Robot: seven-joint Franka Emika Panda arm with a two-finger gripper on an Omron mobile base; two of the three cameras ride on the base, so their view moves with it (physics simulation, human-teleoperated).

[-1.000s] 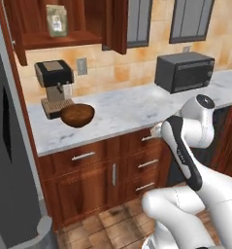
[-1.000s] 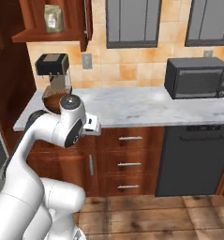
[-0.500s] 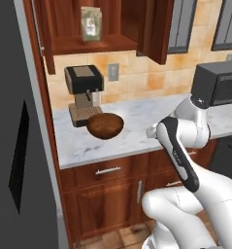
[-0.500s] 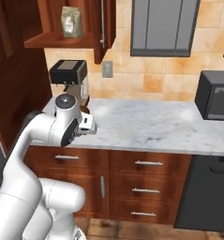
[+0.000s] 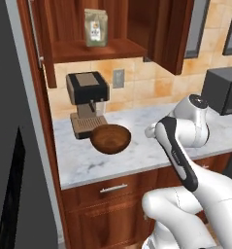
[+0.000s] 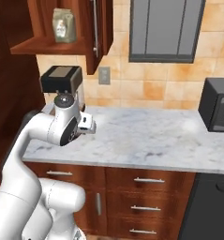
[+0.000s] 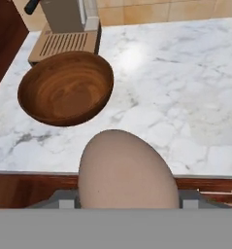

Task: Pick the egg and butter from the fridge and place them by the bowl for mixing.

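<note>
in my hand view the egg [image 7: 127, 170] bulks at 6 o'clock, its lower end cut off; it sits where the gripper [image 7: 128, 198] closes, so i take the jaws as clamped on it, fingertips hidden. the bowl [image 7: 65, 88] lies at 10 o'clock on the marble counter [image 7: 185, 97], touching the coffee machine [image 5: 87, 103]

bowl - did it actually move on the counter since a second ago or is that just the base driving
No. The bowl sits right in front of the coffee machine, as it did before; the whole scene shifted together, so the camera moved.
</note>
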